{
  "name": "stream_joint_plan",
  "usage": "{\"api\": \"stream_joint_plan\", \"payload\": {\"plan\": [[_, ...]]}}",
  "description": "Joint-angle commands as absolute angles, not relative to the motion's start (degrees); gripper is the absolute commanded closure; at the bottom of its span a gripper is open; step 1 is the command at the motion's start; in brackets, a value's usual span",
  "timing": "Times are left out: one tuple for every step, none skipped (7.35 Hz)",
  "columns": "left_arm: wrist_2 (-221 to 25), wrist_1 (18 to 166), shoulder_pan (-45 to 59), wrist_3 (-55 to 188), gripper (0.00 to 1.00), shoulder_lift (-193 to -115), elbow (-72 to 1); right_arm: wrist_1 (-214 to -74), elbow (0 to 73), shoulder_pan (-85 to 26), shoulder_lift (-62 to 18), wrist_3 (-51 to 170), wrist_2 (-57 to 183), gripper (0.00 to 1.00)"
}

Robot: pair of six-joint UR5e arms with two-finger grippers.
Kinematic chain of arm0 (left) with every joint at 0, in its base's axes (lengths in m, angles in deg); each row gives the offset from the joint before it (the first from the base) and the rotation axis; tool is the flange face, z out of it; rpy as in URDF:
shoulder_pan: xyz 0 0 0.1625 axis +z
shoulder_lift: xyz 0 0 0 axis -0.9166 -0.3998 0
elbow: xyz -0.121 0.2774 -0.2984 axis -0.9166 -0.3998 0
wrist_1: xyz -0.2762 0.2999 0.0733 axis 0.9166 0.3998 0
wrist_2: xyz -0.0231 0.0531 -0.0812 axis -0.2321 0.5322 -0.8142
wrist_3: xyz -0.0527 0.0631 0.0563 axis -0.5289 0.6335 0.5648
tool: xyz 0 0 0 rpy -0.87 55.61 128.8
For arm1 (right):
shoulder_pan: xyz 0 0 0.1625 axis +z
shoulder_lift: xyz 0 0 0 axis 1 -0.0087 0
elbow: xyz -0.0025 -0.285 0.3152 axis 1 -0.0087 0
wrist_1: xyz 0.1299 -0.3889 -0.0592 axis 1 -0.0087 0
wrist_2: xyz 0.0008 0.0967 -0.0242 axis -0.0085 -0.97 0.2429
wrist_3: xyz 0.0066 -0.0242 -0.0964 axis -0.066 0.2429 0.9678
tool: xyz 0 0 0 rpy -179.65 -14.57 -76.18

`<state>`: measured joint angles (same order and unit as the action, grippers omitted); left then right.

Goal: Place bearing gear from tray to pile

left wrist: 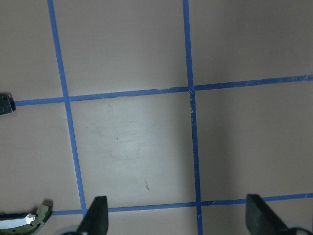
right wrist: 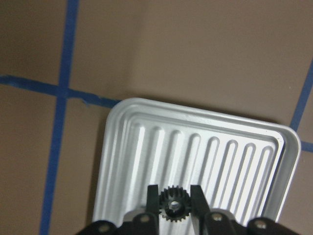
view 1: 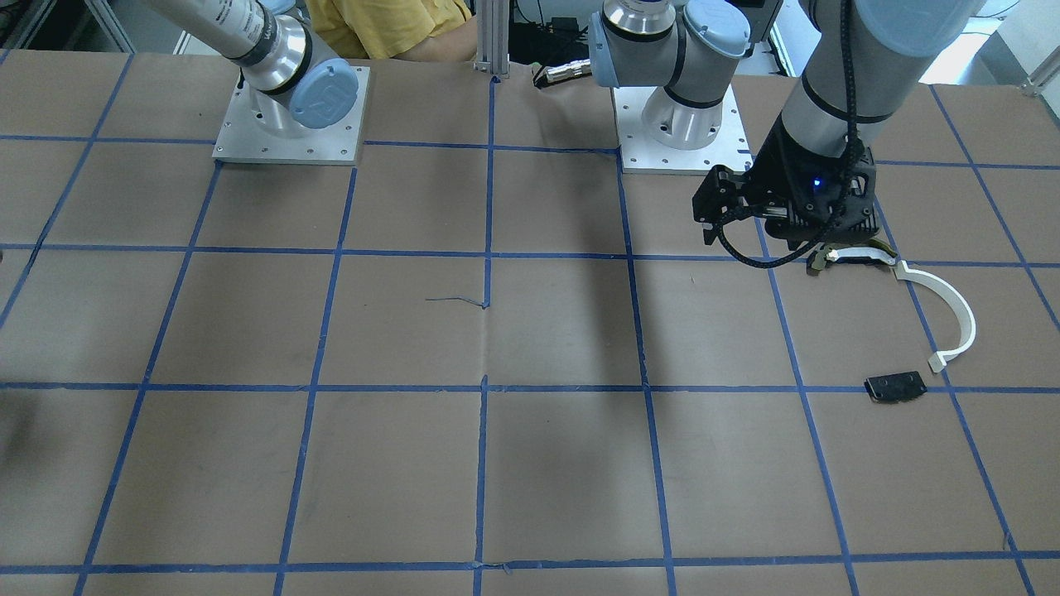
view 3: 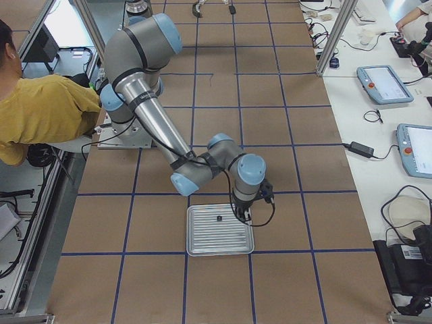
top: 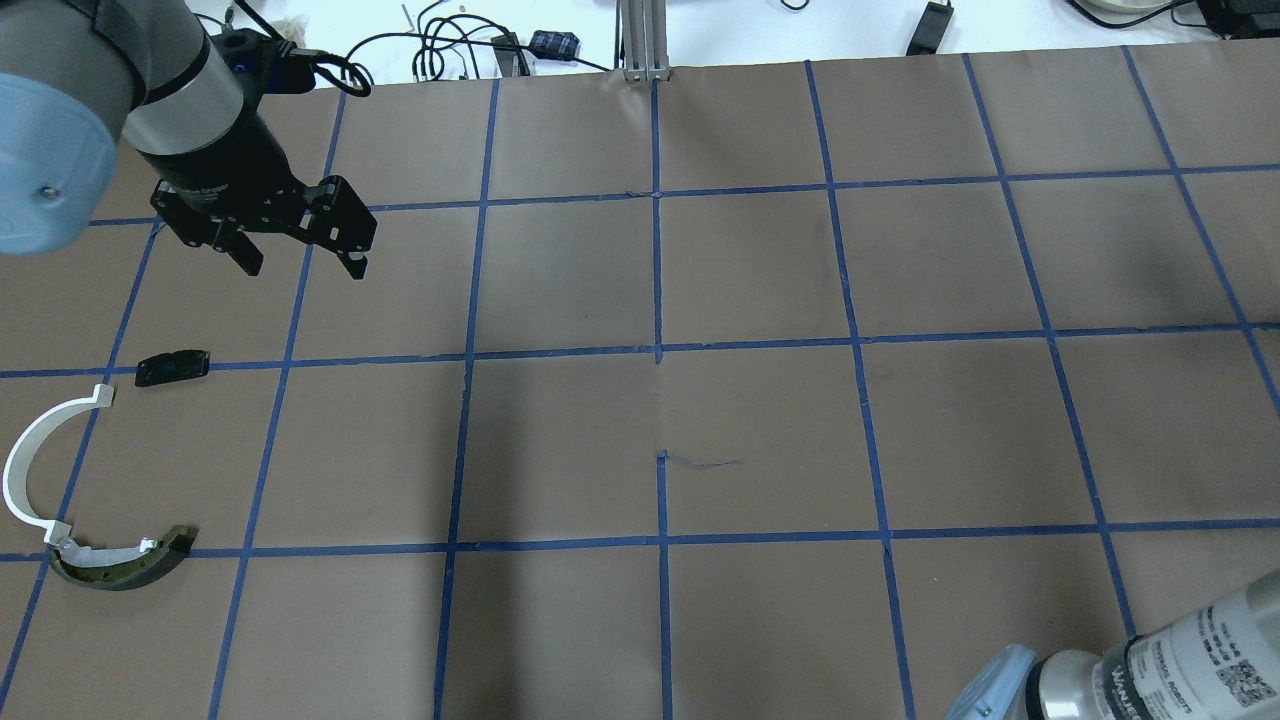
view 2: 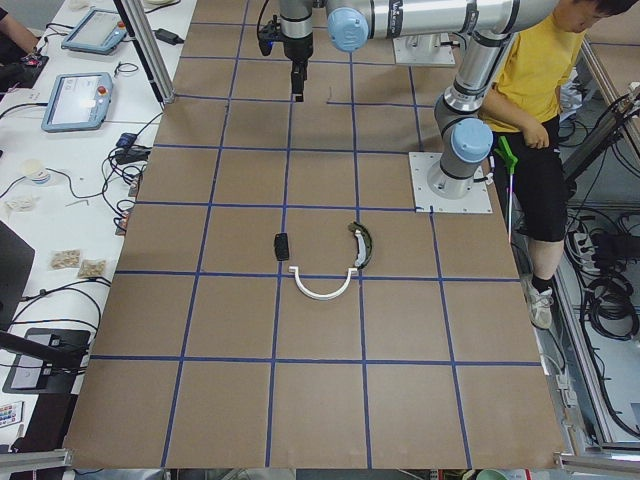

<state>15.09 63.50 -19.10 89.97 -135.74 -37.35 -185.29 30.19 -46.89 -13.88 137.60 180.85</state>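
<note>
The bearing gear, a tiny black toothed piece, sits between my right gripper's fingertips, over the ribbed silver tray. The side view shows that gripper low over the tray. The pile lies at the other end of the table: a white arc strip, a dark curved piece with a yellowish edge and a flat black plate. My left gripper hangs open and empty above the table beyond the plate; its fingertips show over bare paper.
The table is covered in brown paper with a blue tape grid. The arm bases stand at the robot's side. A person in a yellow shirt stands behind the bases. Tablets and cables lie on a side bench.
</note>
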Motion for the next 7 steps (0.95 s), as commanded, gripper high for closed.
{"api": "stream_joint_plan", "payload": {"plan": [[15.06, 63.43, -19.08, 90.01, 0.0, -135.74, -37.35, -181.7, 36.13, -31.66, -21.0, 121.38, 180.49, 1.0], [15.06, 63.43, -19.08, 90.45, 0.0, -135.74, -37.35, -182.48, 39.82, -23.4, -23.29, 116.07, 180.23, 1.0], [15.06, 63.43, -19.08, 91.15, 0.0, -135.83, -37.35, -182.57, 42.46, -15.05, -25.83, 102.01, 178.31, 1.0], [15.06, 63.43, -19.08, 91.16, 0.0, -135.74, -37.35, -182.84, 42.06, -4.7, -26.47, 88.21, 177.51, 1.0], [14.97, 62.91, -19.08, 90.72, 0.0, -135.74, -37.27, -184.32, 41.97, 5.06, -25.95, 75.19, 177.42, 1.0], [15.06, 62.82, -19.08, 90.8, 0.0, -135.74, -37.27, -186.07, 41.96, 13.6, -24.29, 66.36, 176.11, 1.0], [14.88, 62.91, -19.17, 90.89, 0.0, -136.35, -37.27, -190.44, 42.14, 19.95, -21.49, 58.97, 174.36, 1.0]]}}
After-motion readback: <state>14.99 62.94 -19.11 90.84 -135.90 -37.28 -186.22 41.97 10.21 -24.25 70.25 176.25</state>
